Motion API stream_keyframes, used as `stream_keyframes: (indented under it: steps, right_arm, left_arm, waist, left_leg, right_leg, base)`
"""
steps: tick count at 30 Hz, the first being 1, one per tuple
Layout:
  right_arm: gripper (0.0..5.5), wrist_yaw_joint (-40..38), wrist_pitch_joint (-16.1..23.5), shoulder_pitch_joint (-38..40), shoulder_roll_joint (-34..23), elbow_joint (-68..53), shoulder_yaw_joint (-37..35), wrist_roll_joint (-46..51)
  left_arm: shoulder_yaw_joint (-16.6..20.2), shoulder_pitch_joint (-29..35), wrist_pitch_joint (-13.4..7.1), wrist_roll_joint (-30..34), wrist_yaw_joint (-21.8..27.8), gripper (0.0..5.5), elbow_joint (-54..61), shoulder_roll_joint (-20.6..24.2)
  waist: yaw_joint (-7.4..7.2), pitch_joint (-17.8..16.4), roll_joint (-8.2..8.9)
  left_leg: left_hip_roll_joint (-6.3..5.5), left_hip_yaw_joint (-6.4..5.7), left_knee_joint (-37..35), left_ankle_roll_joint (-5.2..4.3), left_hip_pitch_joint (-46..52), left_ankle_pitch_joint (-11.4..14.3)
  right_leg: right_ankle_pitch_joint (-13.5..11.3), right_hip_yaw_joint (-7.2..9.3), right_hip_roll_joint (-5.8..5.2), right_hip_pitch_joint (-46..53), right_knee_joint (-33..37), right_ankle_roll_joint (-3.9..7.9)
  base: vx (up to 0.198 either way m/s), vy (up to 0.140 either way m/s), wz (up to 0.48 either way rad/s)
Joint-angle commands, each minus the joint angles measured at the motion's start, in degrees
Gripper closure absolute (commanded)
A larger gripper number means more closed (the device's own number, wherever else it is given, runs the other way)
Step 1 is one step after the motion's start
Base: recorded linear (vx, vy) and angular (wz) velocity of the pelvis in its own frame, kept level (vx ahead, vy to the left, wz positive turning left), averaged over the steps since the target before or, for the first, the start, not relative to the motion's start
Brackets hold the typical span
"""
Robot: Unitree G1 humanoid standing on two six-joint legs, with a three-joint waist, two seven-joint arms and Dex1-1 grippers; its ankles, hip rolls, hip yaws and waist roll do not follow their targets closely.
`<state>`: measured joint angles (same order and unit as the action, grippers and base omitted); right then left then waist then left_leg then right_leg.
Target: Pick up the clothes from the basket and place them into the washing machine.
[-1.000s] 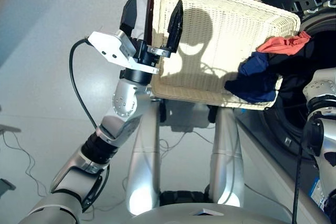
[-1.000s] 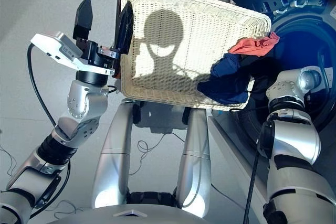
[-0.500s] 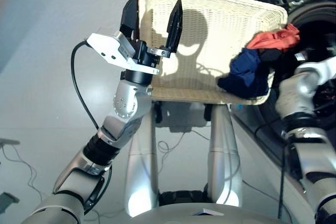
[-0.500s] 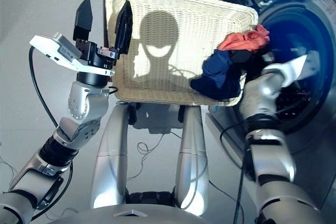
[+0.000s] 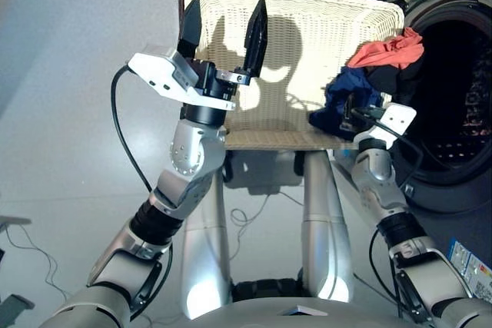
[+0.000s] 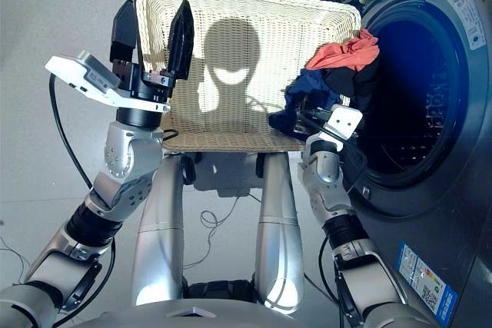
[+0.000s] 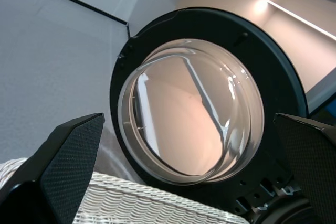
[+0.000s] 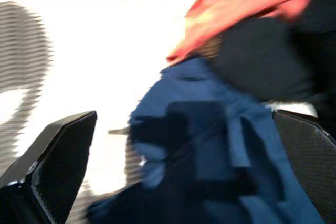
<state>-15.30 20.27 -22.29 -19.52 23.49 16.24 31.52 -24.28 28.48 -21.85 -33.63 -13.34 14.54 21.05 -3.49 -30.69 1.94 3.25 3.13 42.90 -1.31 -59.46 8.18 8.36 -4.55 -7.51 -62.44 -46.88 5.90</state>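
Three clothes (image 5: 367,82) lay heaped at the basket (image 5: 307,28) corner beside the washing machine (image 5: 453,113); the right gripper (image 8: 173,177), fingers spread empty, faced them, nearer than the open, empty left gripper (image 5: 223,32).

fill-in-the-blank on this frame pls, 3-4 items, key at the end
1. All three garments lie bunched in the basket at the corner nearest the ____.
2. The garment lying on top of the pile, nearest the drum opening, is the ____ one.
3. The right gripper points at the navy garment with its fingers ____.
4. The left gripper, open above the basket's far side, holds ____.

Missing words: washing machine; orange-red; open; nothing
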Motion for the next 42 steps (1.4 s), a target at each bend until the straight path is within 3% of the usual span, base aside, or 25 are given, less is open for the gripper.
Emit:
stream_keyframes:
  steps: [1, 17, 27, 42]
  right_arm:
    - [0.0, 1.06, 0.98, -2.04, 2.52, -0.27, 1.35, 1.84]
    - [0.0, -1.03, 0.85, -19.04, 7.95, 27.84, -4.21, 14.58]
    - [0.0, -4.72, -1.38, -25.13, 2.18, 38.73, -8.25, 11.29]
    - [0.0, -5.08, -5.43, -31.93, -5.27, 50.19, -9.21, 10.92]
  left_arm:
    - [0.81, -0.05, -1.55, 0.54, 2.0, 0.0, 5.77, -0.11]
    - [-1.98, 0.24, -1.59, -3.89, 4.33, 0.0, 5.63, -1.97]
    - [-2.39, 0.18, -1.41, -2.52, 4.26, 0.0, 6.72, -0.4]
    - [-1.97, 0.2, -0.74, -2.36, 3.05, 0.0, 8.07, 0.84]
  waist:
    - [1.65, 0.9, 0.6]
    - [4.29, 0.9, -3.26]
    - [4.86, 0.9, -5.89]
    - [5.19, 0.9, -6.72]
  left_leg:
    - [1.44, -0.1, 0.17, -2.06, 1.37, 0.33]
    - [1.14, 0.1, 0.24, -2.54, 1.56, 0.33]
    - [1.09, 0.75, 0.89, -2.66, 1.07, 0.62]
    - [1.6, 1.11, 3.42, -2.85, -2.24, 1.51]
  right_leg:
    - [-3.07, 0.66, 0.88, 3.23, 4.89, -0.35]
    - [-2.3, 0.75, 0.62, 3.19, 3.94, -0.73]
    - [-2.04, 0.21, 0.57, 1.83, 2.87, -0.73]
    - [-1.28, 0.38, 0.75, -1.52, 0.68, -0.7]
  base:
    - [0.0, 0.0, 0.0]
    - [0.0, 0.0, 0.0]
    - [0.0, 0.0, 0.0]
    - [0.0, 0.0, 0.0]
